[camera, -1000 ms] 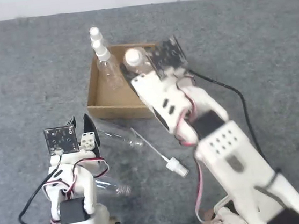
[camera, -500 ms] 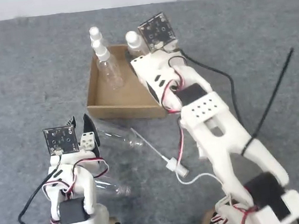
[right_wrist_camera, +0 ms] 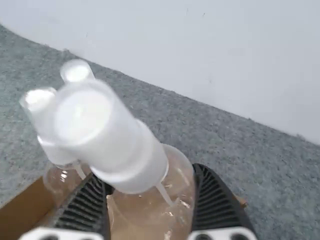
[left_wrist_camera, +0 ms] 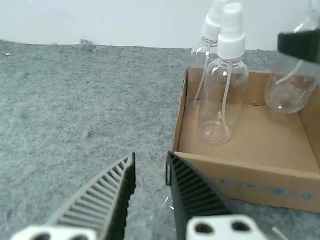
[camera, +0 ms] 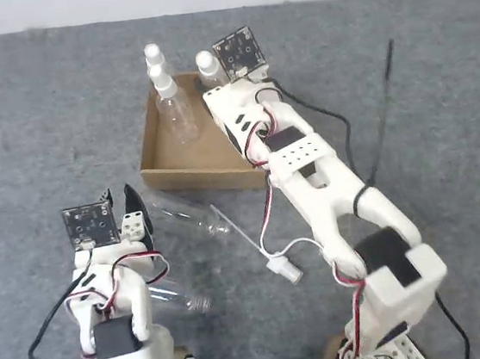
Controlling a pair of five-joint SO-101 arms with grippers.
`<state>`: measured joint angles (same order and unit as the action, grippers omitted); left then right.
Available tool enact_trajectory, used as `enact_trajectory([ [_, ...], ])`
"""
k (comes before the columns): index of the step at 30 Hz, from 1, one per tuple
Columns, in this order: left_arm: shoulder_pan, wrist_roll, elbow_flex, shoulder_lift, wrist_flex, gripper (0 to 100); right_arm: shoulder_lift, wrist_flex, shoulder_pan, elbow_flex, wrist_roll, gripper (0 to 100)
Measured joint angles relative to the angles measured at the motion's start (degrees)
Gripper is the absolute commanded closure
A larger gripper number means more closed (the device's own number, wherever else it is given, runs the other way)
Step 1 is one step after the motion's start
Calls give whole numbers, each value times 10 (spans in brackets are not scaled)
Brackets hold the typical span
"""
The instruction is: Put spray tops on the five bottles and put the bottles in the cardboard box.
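**Placement of capped bottle into cardboard box: condition and guidance**

Right jaws were closed on the body of the held bottle point(camera: 207, 64), gripping it below its spray top. They held it upright over the far right corner of the cardboard box point(camera: 183, 175). Left jaws stood a little apart with nothing between them, low over the table point(camera: 33, 116) and just short of the box's near wall.

The nearer standing bottle point(left_wrist_camera: 223, 95), capped, was plainly inside the box at its far left. The rear standing bottle point(left_wrist_camera: 202, 50), also capped, was inside the box too, behind the nearer one.

Between the arms on the table lay an uncapped bottle point(camera: 191, 217) and a loose spray top point(camera: 283, 267) with its tube. A second bare bottle point(camera: 180, 301) lay beside the left arm's base.

Assessment: the step in hand was judged to be setting down the held bottle.
- It should go straight down, kept upright, into the open right-hand part of the box, apart from the standing pair.
- Its base should rest flat on the box floor before the jaws part, and they should open only enough to free it.
- The withdrawal should be straight up, so that nothing catches the spray head.

A tall, light bottle of this kind would likely topple if released early or nudged. Two bottles were yet to be capped.
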<state>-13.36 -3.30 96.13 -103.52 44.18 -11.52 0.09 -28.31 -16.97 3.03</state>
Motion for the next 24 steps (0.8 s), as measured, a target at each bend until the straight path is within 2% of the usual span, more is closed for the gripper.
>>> enact_trajectory([
  [8,0,0,0,0,0,906,-76,-83,9,0,0,991],
  [13,0,0,0,0,0,906,-115,-88,12,33,-26,991],
  [18,0,0,0,0,0,906,-150,-44,32,98,-86,991],
  [24,0,0,0,0,0,906,-181,18,42,155,-96,989],
])
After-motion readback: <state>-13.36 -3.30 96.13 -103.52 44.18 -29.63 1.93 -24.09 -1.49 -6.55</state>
